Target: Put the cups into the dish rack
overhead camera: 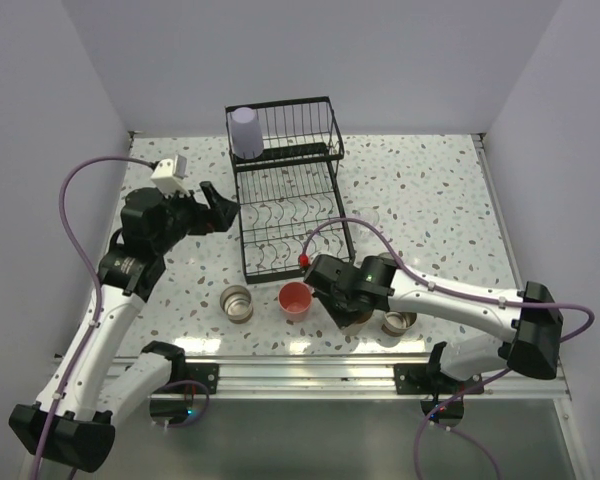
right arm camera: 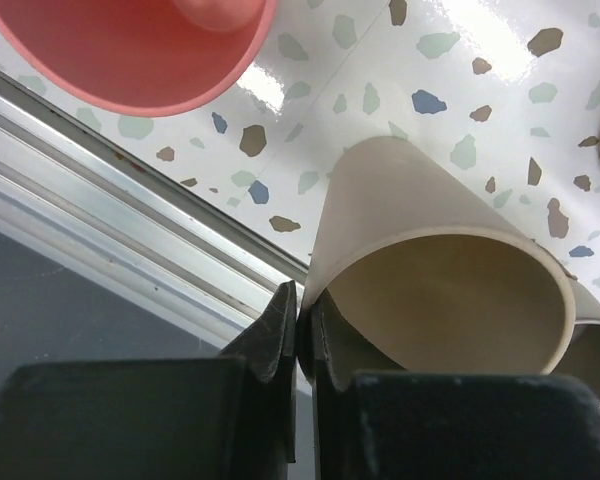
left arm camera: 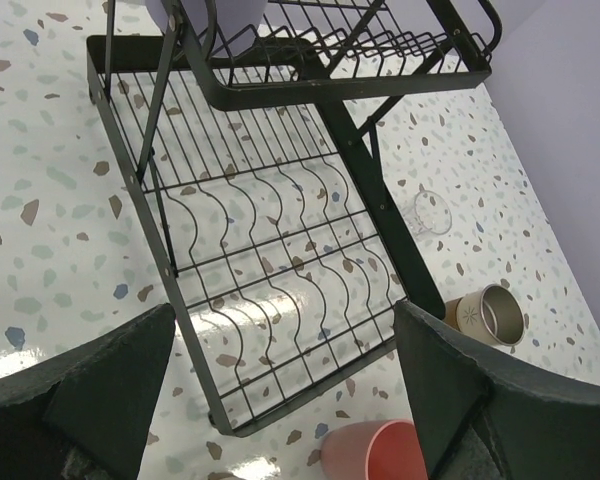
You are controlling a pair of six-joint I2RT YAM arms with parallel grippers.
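pinching tall beige cup (right arm camera: pixel 400 190) wall, right gripper (right arm camera: pixel 302 335) clamped tight on rim, near red-pink cup (right arm camera: pixel 120 50); left gripper (left arm camera: pixel 280 400) spread wide, empty, beside dish rack (left arm camera: pixel 330 92).

We see a matt black coated-wire dish rack (left arm camera: pixel 310 93), a glossy speckled tabletop (left arm camera: pixel 40 230), a smooth matt beige cup (right arm camera: pixel 420 210) and, lower right, a shiny metal-lined cup (left arm camera: pixel 488 318).

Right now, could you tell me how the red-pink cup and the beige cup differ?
Colour: the red-pink cup is coral, the beige cup pale tan. Grip: the right gripper is shut on the beige cup's wall; the red-pink cup stands free, mouth up. Both are outside the dish rack, near the table's front edge.
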